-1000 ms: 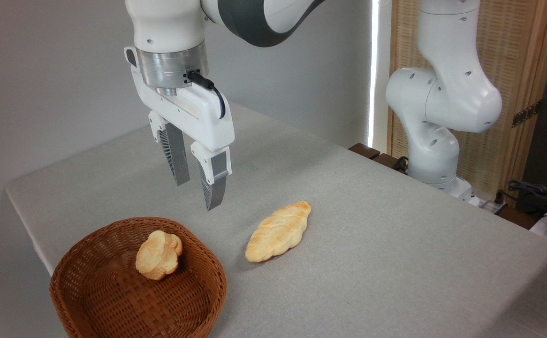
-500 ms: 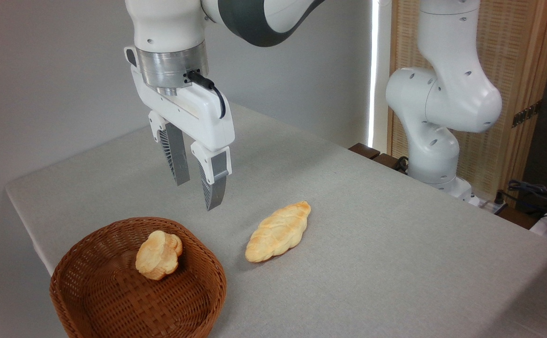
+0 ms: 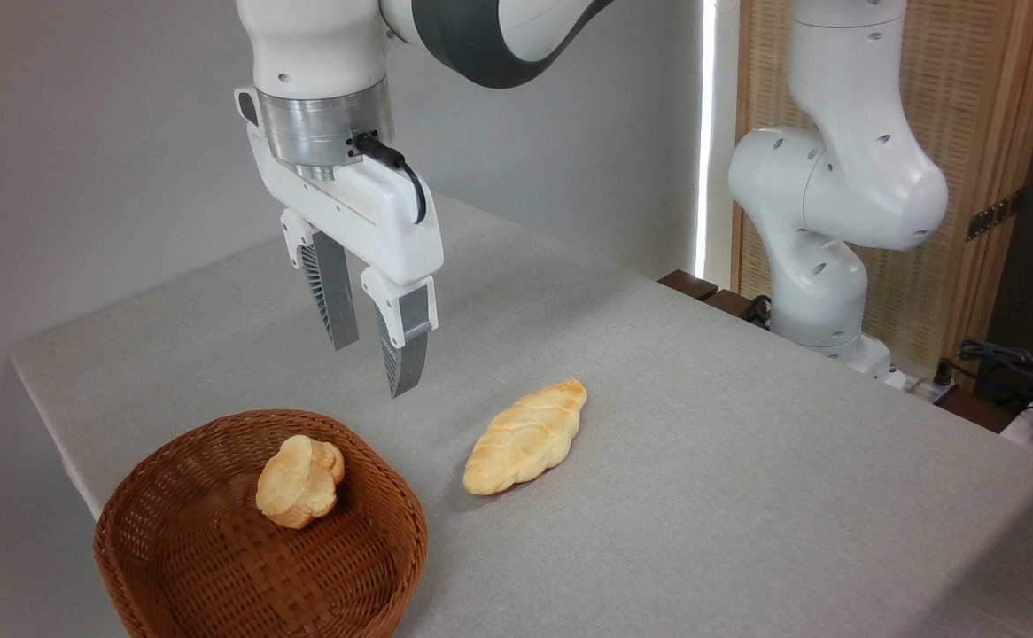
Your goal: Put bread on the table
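On the table [image 3: 702,425], bread [image 3: 299,481] and gripper [image 3: 375,368] (jaws parted) unchanged.

Looks like a robotics lab: white arm [image 3: 835,177] bolted beside a cloth-covered table [image 3: 747,461], loose cables [image 3: 1013,363], bamboo screen [image 3: 968,133] behind

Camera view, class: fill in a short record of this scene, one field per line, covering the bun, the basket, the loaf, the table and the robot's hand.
bun: small round bread, lying inside the basket
basket: brown wicker basket, at the table's near left corner
loaf: braided loaf, on the cloth, right of the basket
table: grey cloth-covered table
hand: hand open, empty, above the table behind the basket
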Controlling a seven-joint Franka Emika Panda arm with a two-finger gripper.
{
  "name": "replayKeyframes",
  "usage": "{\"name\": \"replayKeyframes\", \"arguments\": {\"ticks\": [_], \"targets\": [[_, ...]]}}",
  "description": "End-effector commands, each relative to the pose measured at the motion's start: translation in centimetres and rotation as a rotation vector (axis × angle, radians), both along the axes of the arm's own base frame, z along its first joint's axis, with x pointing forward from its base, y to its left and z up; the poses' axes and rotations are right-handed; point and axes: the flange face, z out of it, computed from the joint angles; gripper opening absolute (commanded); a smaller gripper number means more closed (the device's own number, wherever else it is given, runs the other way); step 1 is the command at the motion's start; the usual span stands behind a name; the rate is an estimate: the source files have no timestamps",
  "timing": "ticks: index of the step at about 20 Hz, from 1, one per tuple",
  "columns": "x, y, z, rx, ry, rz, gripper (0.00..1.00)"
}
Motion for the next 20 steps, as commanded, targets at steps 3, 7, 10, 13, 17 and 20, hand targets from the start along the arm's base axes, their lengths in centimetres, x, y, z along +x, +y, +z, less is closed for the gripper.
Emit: {"name": "replayKeyframes", "arguments": {"ticks": [3,7,10,13,17,20], "targets": [[0.0,-0.4,-0.5,0.006,0.021,-0.018,1.00],[1.2,-0.7,-1.5,0.001,-0.016,-0.020,1.00],[3.1,-1.0,-2.1,-0.007,-0.114,-0.012,1.00],[4.2,-1.1,-3.5,-0.009,-0.132,-0.011,1.00],[5.6,-1.8,-6.0,-0.008,-0.143,-0.026,1.00],[6.2,-3.1,-8.3,-0.011,-0.120,-0.049,1.00]]}}
